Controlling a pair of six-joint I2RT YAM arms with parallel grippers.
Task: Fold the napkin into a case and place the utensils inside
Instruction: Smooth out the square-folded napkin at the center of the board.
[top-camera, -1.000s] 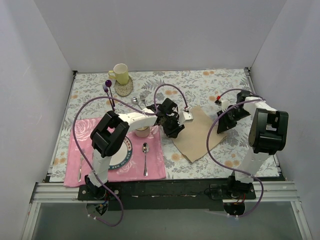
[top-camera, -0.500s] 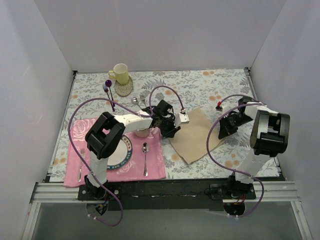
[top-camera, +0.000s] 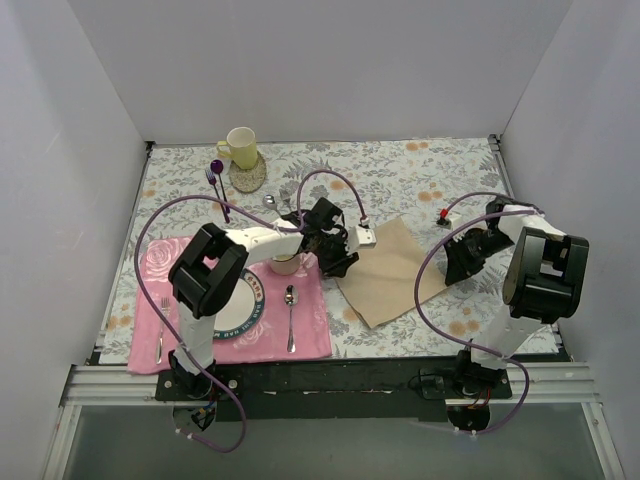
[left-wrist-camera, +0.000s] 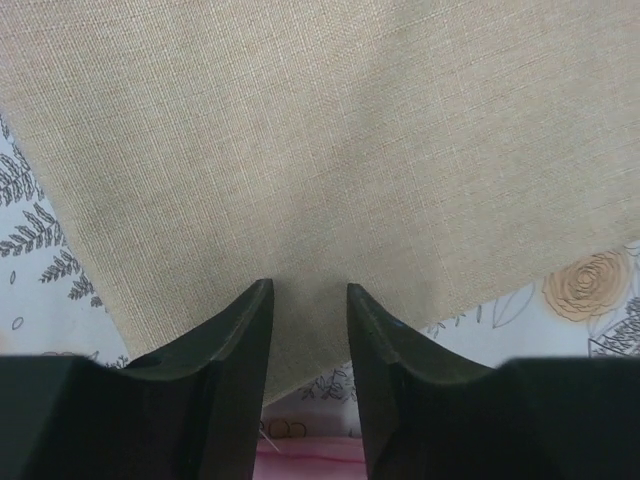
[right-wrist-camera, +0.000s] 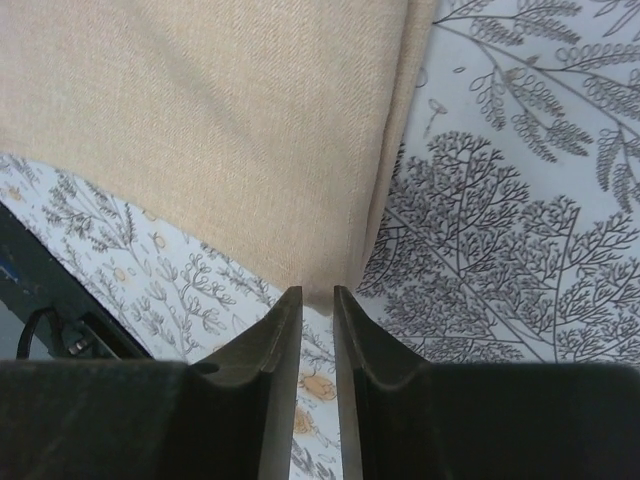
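No legible text, brand, number or sign anywhere in view. Pale marks resembling lettering around the blue rim of the plate (top-camera: 259, 297), too small to make out from above. Bare weave only on the napkin (left-wrist-camera: 330, 130); leaf and flower print only on the tablecloth (right-wrist-camera: 520, 200).

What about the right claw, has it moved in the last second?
Yes. In the top view the right claw has shifted to the right and toward the arms' bases, ending farther from the yellow mug.
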